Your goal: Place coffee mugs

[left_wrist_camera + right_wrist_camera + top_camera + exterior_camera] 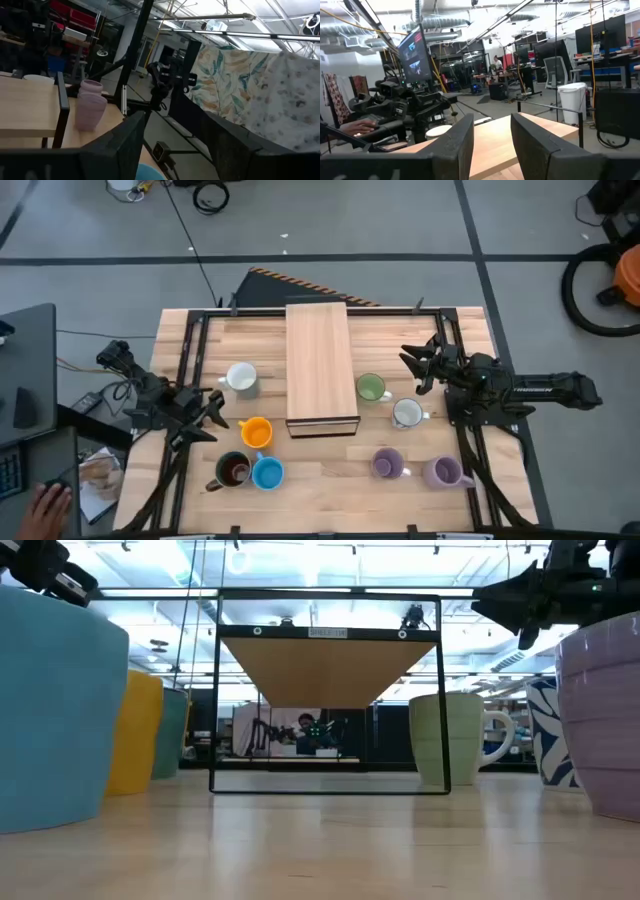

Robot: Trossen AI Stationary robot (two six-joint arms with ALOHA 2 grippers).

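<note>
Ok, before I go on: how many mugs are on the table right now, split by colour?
White: 2
Green: 1
Orange: 1
Blue: 1
Dark brown-black: 1
Light purple: 2
Total: 8 mugs

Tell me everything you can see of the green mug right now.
The green mug is small, round and pale green, seemingly glazed ceramic. It stands upright, mouth open to the overhead view, with one handle that the low view shows pointing toward the patterned white mug. It sits on the wooden table, close beside the raised wooden shelf on the right arm's side. No other mug or gripper touches it.
</note>
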